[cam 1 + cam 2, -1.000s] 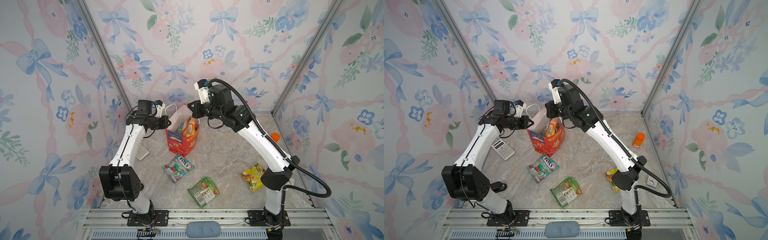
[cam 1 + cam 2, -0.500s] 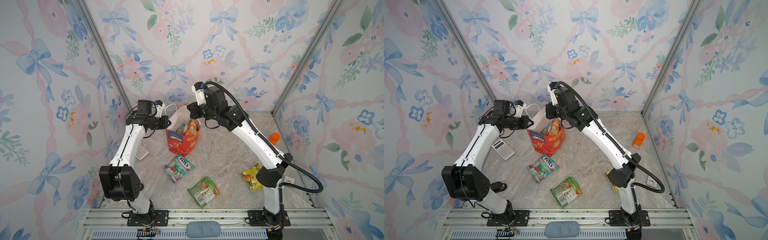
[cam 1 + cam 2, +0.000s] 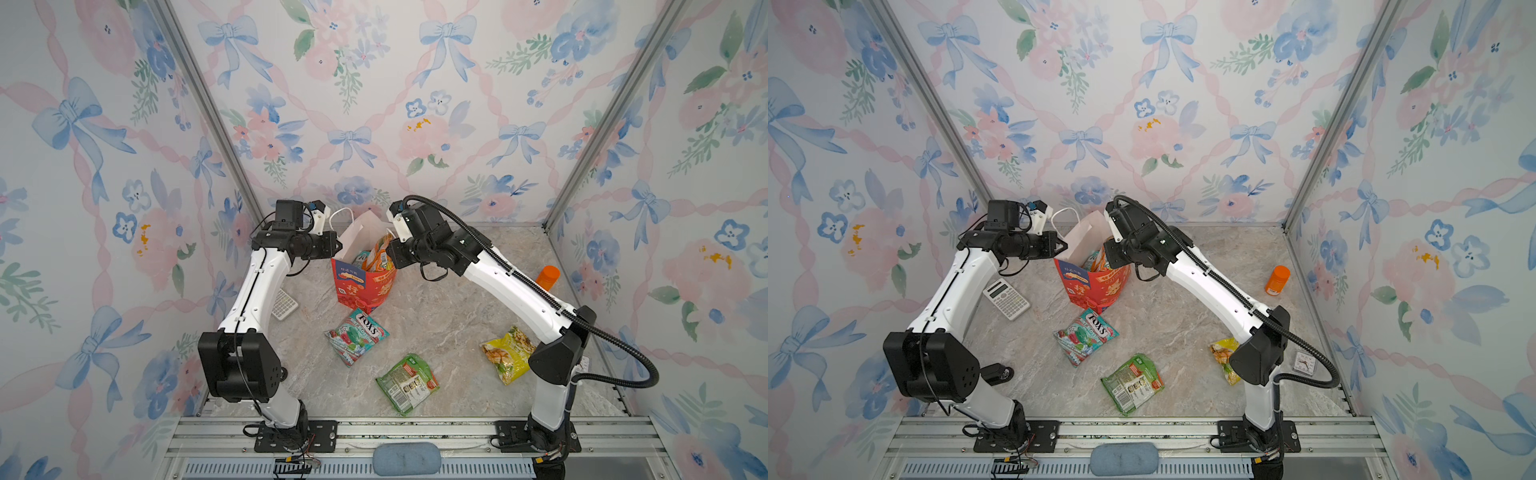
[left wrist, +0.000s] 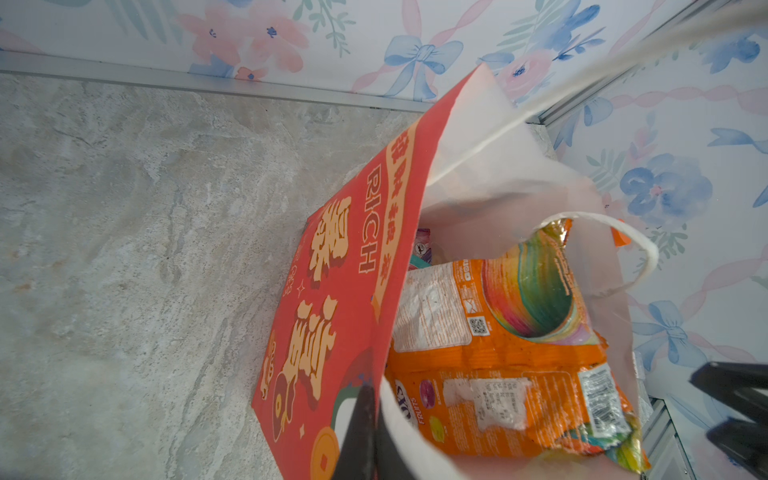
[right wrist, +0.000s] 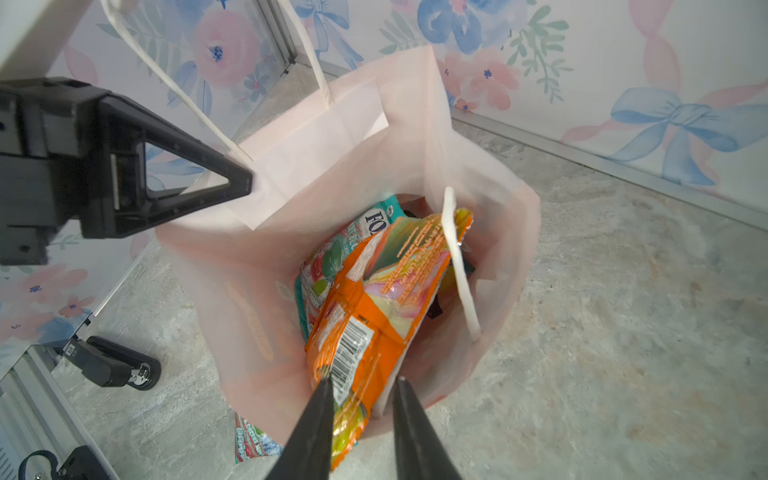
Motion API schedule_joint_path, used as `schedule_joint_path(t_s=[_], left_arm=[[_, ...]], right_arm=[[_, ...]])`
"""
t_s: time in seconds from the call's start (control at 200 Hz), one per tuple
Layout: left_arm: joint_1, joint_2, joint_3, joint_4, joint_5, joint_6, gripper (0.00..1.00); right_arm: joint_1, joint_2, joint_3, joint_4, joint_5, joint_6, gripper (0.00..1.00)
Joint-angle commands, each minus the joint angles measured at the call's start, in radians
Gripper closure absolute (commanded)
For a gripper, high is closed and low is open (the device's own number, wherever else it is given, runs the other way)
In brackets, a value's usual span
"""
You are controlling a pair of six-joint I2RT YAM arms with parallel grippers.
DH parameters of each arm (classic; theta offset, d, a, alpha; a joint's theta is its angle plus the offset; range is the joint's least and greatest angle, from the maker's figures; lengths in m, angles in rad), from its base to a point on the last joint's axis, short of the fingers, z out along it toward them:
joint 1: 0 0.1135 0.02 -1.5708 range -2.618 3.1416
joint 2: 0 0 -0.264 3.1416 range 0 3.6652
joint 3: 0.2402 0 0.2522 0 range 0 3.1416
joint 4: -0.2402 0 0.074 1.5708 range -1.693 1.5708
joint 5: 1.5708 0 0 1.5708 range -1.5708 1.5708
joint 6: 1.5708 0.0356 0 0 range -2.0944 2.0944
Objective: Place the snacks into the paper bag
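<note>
The right pincer (image 5: 363, 380) is just parting its jaws, empty, above the orange packet (image 5: 374, 316) in the paper bag (image 5: 490, 199), whose rim the left pincer (image 5: 247, 183) is clamping. Three snacks (image 3: 356, 336) are waiting outside.

Now right fingers (image 5: 320, 415) parted above orange packet (image 5: 374, 332); right arm (image 3: 511, 278) lower at paper bag (image 5: 498, 232).

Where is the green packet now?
In both top views the green packet lies on the table at the front, between the teal packet and the yellow packet.
</note>
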Motion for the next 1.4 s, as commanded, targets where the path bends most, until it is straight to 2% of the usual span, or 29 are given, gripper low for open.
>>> schedule_joint_path(t_s=[0.0,0.345,0.645,0.85,1.11,1.225,1.395], left_arm=[[0.004,-0.016,-0.012,-0.025,0.008,-0.008,1.00],[0.004,-0.016,-0.011,-0.024,0.009,-0.008,1.00],[0.004,-0.019,-0.012,-0.024,0.007,-0.009,1.00],[0.004,-0.018,-0.012,-0.025,0.007,-0.007,1.00],[0.005,-0.016,-0.012,-0.024,0.007,-0.007,1.00],[0.005,-0.014,-0.012,-0.025,0.008,-0.006,1.00],[0.005,-0.014,-0.012,-0.025,0.005,-0.006,1.00]], right_arm=[[0.010,-0.049,-0.038,0.002,-0.014,0.015,0.73],[0.010,-0.051,-0.112,0.049,-0.059,0.054,0.74],[0.009,-0.003,-0.073,0.089,-0.135,0.080,0.81],[0.006,0.103,0.055,0.080,-0.181,0.087,0.81],[-0.004,0.291,0.349,-0.015,-0.219,0.091,0.77],[-0.002,0.307,0.458,-0.093,-0.159,0.038,0.73],[-0.002,0.198,0.392,-0.130,-0.023,-0.040,0.71]])
